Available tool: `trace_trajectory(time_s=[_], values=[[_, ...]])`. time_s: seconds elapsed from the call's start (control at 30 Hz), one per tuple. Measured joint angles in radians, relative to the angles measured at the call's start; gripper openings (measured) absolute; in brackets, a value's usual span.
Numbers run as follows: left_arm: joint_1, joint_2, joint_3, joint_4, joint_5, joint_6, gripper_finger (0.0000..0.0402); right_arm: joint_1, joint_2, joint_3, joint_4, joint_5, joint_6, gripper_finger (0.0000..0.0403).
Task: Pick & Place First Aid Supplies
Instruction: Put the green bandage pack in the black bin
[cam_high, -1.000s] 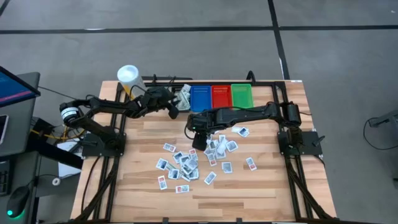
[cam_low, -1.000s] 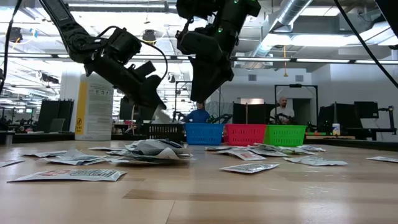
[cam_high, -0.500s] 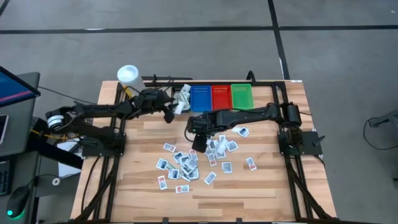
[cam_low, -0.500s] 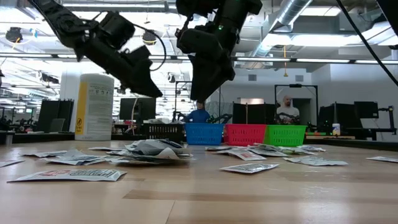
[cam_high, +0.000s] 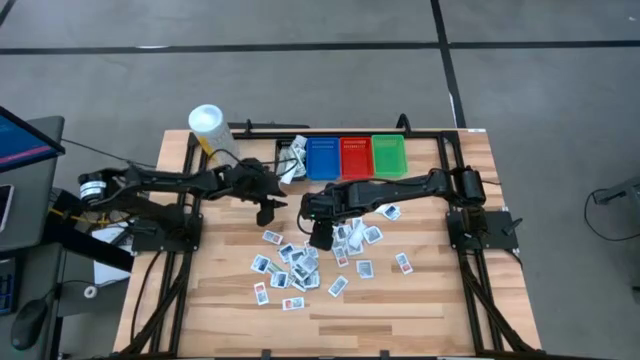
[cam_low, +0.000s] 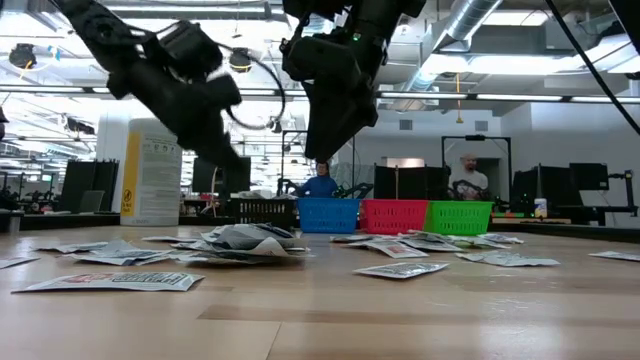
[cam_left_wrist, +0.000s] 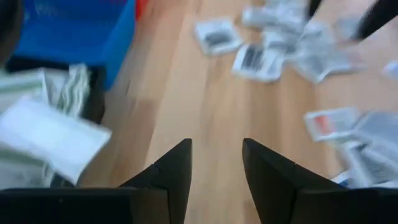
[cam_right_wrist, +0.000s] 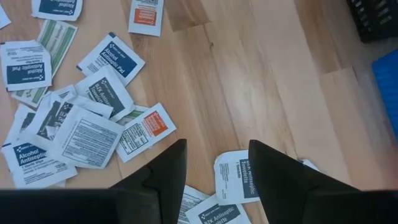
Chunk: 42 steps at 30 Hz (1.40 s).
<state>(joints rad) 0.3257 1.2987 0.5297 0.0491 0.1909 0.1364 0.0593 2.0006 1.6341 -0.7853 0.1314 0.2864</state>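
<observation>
Packets (cam_high: 300, 262) lie scattered over the surface's middle, so I'd lower the right end effector (cam_high: 321, 238), released and empty at the heap's 12 o'clock edge, onto one lone packet, while the left end effector (cam_high: 267, 213), also released, hovers at 10 o'clock.

On my right wrist view I read "Alcohol Antiseptic" on a white flat packet with a dark blue band (cam_right_wrist: 23, 70); "Antiseptic" on a second white packet with a dark blue block (cam_right_wrist: 111, 58); "Antiseptic Towelette" on a small white packet between the fingers (cam_right_wrist: 236, 176); other packets' print is too small to read.
</observation>
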Motion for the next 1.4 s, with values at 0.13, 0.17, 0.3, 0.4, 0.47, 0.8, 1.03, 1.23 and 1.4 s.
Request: trace_trajectory(time_s=[0.13,0.17,0.3,0.4,0.47,0.8,1.03,1.23,1.4], values=[[0.015,0.074,0.000,0.003,-0.150,0.042,0.0143,0.000,0.000,0.000,0.000,0.000,0.003,0.0167],[0.022,0.084,0.000,0.005,-0.179,0.054,0.0143,0.000,0.000,0.000,0.000,0.000,0.003,0.0167],[0.053,0.093,-0.001,0.059,-0.226,0.095,0.0143,0.000,0.000,0.000,0.000,0.000,0.003,0.0168],[0.081,0.093,-0.001,0.126,-0.228,0.124,0.0143,0.000,0.000,0.000,-0.001,0.000,0.003,0.0166],[0.103,0.093,0.000,0.164,-0.228,0.146,0.0143,0.000,0.000,0.000,-0.004,0.000,0.003,0.0165],[0.171,0.092,0.000,0.200,-0.149,0.108,0.0143,0.000,0.000,-0.040,0.012,0.000,0.005,0.0166],[0.171,0.092,0.000,0.164,0.032,-0.056,0.0143,0.000,0.001,-0.053,0.024,0.000,0.037,0.0162],[0.169,0.087,0.000,0.085,0.153,-0.162,0.0143,0.002,0.001,-0.053,0.030,-0.001,0.078,0.0162],[0.168,0.056,0.000,0.056,0.306,-0.205,0.0143,0.024,0.001,-0.053,0.067,0.000,0.090,0.0162]])
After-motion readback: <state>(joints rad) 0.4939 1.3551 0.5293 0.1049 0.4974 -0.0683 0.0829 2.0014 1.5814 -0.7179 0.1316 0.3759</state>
